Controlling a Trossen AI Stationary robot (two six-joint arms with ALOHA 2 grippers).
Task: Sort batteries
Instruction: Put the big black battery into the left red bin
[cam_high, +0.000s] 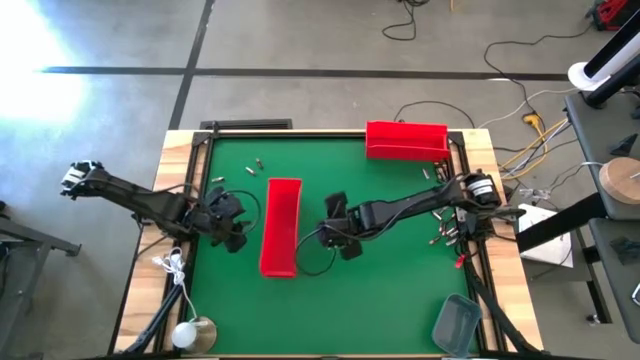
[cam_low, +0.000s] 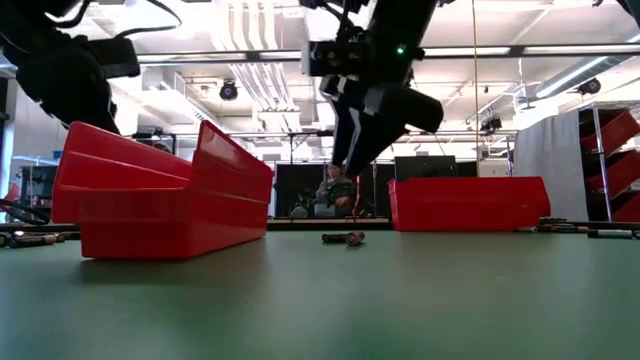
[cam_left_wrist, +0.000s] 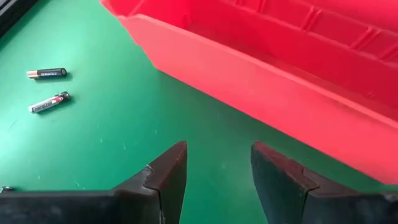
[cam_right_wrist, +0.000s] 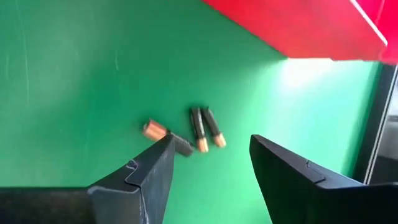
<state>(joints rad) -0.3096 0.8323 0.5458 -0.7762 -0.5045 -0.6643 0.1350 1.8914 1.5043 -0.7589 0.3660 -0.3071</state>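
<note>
Two batteries (cam_left_wrist: 46, 73) (cam_left_wrist: 50, 102) lie on the green table beyond my left gripper (cam_left_wrist: 217, 155), which is open and empty just left of the long red bin (cam_high: 280, 225). My right gripper (cam_right_wrist: 211, 146) hangs open above the table, right of that bin (cam_low: 160, 195). Three batteries (cam_right_wrist: 199, 127) lie on the mat under and beyond its fingers. More batteries (cam_high: 258, 163) are scattered at the far left and along the right edge (cam_high: 445, 230). In the low view my right gripper (cam_low: 355, 150) hangs clear above two batteries (cam_low: 343, 238).
A second red bin (cam_high: 405, 140) stands at the far right corner. A small grey tray (cam_high: 455, 322) sits at the near right corner. Cables loop in the air beside both grippers. Open green mat (cam_high: 380, 290) lies toward the near edge.
</note>
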